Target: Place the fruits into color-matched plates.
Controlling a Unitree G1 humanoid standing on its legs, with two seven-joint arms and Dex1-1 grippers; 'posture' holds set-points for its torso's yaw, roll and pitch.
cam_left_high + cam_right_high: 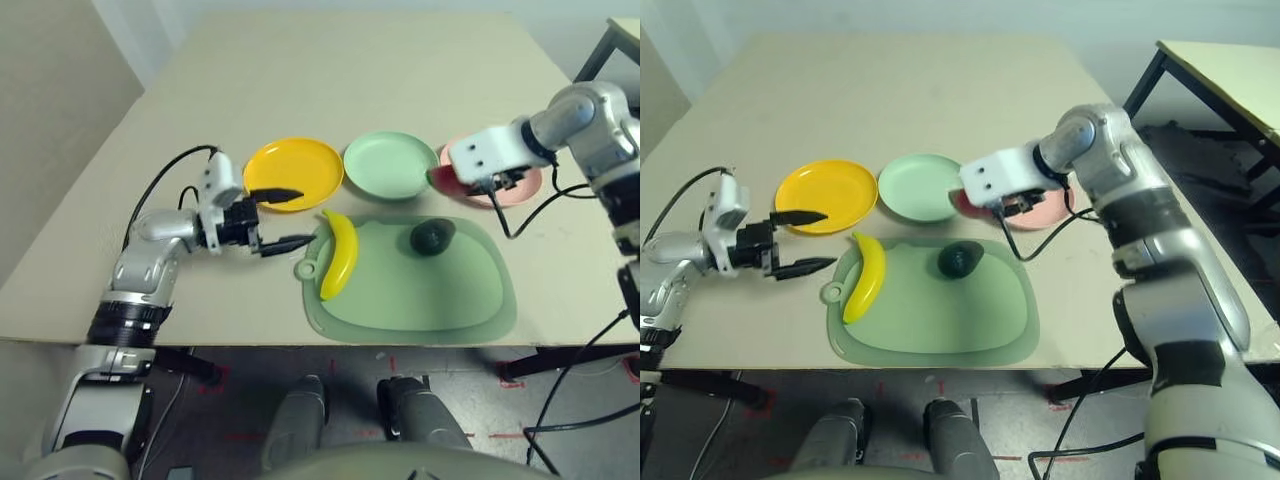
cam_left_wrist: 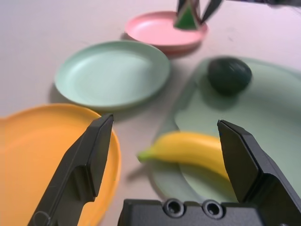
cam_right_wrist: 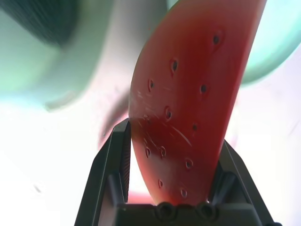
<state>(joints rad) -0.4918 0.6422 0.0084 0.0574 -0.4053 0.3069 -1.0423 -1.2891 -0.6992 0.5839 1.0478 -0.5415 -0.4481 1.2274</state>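
The right pincer (image 3: 171, 141) is clamped on the watermelon wedge (image 3: 188, 99), one black finger on each flat side of the red, seed-dotted flesh, and it hangs pointing steeply down over the pale pink plate (image 1: 520, 187), at that plate's edge nearest the mint green plate (image 1: 390, 163). From the left wrist view the wedge (image 2: 186, 16) shows its green rind and stands above the pink plate, though I cannot tell whether it touches the plate. The left pincer (image 1: 288, 219) has its two fingers spread wide apart with nothing between them; it points roughly level toward the banana (image 1: 340, 253), which lies just ahead of its fingertips, close but not touching. One finger reaches over the near rim of the yellow-orange plate (image 1: 300, 165), which sits just beside that pincer; the mint green plate lies farther ahead and off to that same side. The banana rests along the near edge of the green cutting board (image 1: 440, 295), curving lengthwise across the left pincer's line of reach. The dark green avocado (image 1: 432, 236) sits on the same board, beyond the banana from the left pincer and near the right pincer.
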